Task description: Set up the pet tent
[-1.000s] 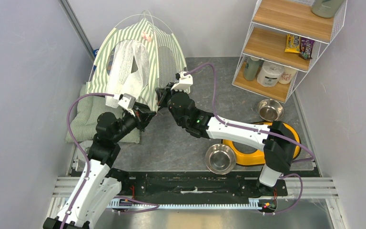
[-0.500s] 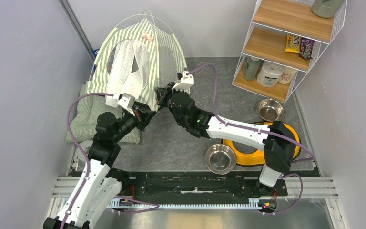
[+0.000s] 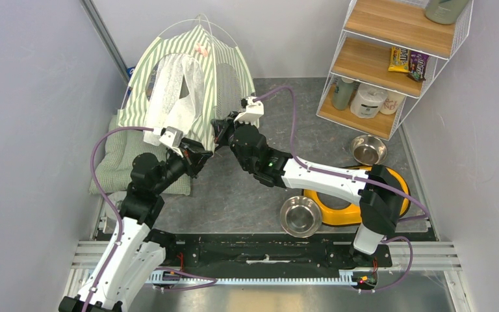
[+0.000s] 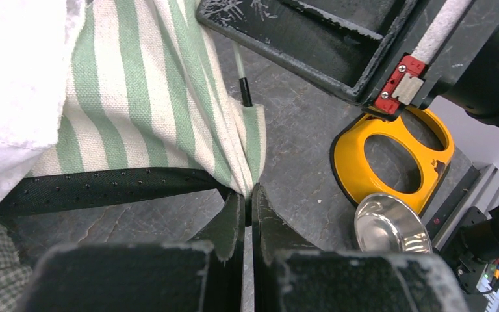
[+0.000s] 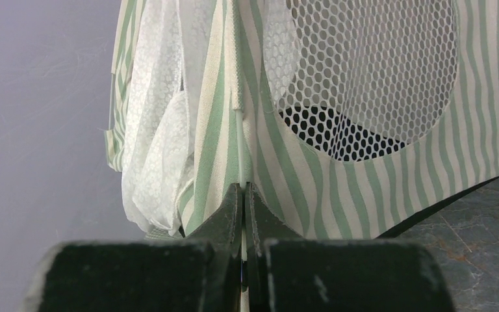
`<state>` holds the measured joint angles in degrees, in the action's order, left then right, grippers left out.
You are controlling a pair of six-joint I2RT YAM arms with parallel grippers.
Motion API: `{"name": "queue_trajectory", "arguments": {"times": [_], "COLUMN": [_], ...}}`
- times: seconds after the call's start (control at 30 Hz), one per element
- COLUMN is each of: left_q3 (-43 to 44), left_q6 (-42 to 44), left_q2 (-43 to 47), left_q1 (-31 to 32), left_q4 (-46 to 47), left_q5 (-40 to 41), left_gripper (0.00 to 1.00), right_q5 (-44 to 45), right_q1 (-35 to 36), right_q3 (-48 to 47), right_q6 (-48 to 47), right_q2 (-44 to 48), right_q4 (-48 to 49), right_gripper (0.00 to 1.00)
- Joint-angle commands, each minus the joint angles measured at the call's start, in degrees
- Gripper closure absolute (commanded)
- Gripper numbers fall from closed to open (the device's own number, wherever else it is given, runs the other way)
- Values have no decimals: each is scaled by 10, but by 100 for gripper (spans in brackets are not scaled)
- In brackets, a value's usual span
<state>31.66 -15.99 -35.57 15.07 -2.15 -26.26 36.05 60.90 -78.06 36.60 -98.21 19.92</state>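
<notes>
The pet tent (image 3: 182, 78), green-and-white striped with white mesh panels, stands domed at the back left, partly over a cushion. My left gripper (image 3: 201, 158) is at the tent's near right corner. In the left wrist view it (image 4: 252, 192) is shut on the bunched striped fabric (image 4: 143, 97) of that corner, just below a thin pole end (image 4: 244, 97). My right gripper (image 3: 218, 132) meets the same corner from the right. The right wrist view shows it (image 5: 243, 188) shut on the thin white pole (image 5: 242, 149) that runs up the tent's striped seam beside a mesh window (image 5: 364, 78).
A pale green quilted cushion (image 3: 114, 162) lies under the tent's left side. A yellow double-bowl holder (image 3: 335, 213) and a steel bowl (image 3: 300, 216) sit near the right arm's base. Another bowl (image 3: 368, 149) and a wire shelf rack (image 3: 390, 58) stand at the back right. Walls close both sides.
</notes>
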Motion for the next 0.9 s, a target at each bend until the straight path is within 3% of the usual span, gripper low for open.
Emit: {"name": "queue_trajectory", "arguments": {"times": [0.0,0.87], "left_q3": [-6,-8], "left_q6": [-3,-75], "left_q2": [18,10], "left_q1": [16,16], "left_q4": [-162,-76], "left_q5": [-95,-89], "left_gripper": [98,98], "right_q5": [114,28], "right_q1": [-52,-41], "right_q3": [-36,-18], "right_q6": [-37,38], "right_q2": [38,35], "right_q4": [129,108], "right_gripper": [100,100]}}
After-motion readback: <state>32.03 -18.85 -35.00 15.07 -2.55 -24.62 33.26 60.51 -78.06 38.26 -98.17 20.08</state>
